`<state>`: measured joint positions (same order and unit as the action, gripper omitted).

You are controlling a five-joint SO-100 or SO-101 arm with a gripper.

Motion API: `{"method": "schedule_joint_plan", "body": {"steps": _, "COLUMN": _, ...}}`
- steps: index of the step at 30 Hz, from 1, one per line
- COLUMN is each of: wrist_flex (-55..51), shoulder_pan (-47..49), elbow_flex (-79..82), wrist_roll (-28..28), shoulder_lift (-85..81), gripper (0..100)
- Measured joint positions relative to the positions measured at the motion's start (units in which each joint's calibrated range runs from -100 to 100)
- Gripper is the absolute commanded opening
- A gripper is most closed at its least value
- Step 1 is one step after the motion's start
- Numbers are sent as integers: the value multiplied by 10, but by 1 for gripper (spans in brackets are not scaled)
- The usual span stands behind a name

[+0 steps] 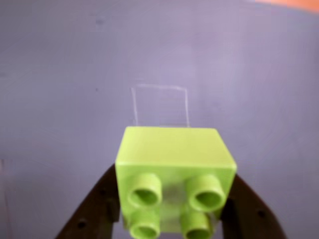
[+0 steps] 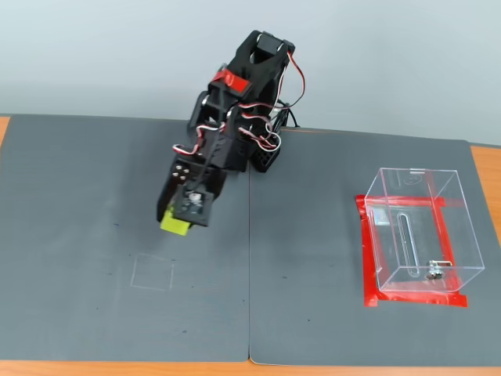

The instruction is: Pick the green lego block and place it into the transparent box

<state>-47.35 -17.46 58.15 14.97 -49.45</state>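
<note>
Gripper: your gripper (image 1: 172, 214) is clamping the green brick (image 1: 174, 169) between its two dark fingers (image 1: 94, 209), studs facing the wrist camera.
Brick: it is hanging clear of the mat in the fixed view (image 2: 176, 225), above and a little behind the chalked square (image 2: 153, 272).
Handling: you are carrying what looks like a light, stiff, smooth plastic piece; the flat side walls are the place to squeeze, as you are doing, since glossy faces may slip if the grip loosens.
Arm: the black arm (image 2: 235, 110) is reaching out from its base at the back of the grey mat (image 2: 94, 196).
Box: the clear box (image 2: 419, 231) is standing well apart to the right in the fixed view, open-topped, ringed with red tape (image 2: 368, 258).
Stage: you are mid-carry, judging by the lift; the drop is not yet done.
</note>
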Motion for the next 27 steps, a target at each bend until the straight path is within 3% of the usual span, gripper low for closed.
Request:
{"method": "schedule_joint_plan", "body": {"steps": 18, "wrist_flex": 0, "shoulder_pan": 203, "elbow_flex": 0, "wrist_roll": 0, "shoulder_lift": -99, "gripper": 3}}
{"method": "schedule_joint_plan", "body": {"steps": 27, "wrist_flex": -1, "shoulder_pan": 387, "elbow_flex": -9, "wrist_roll": 0, "shoulder_lift": -99, "gripper": 3}}
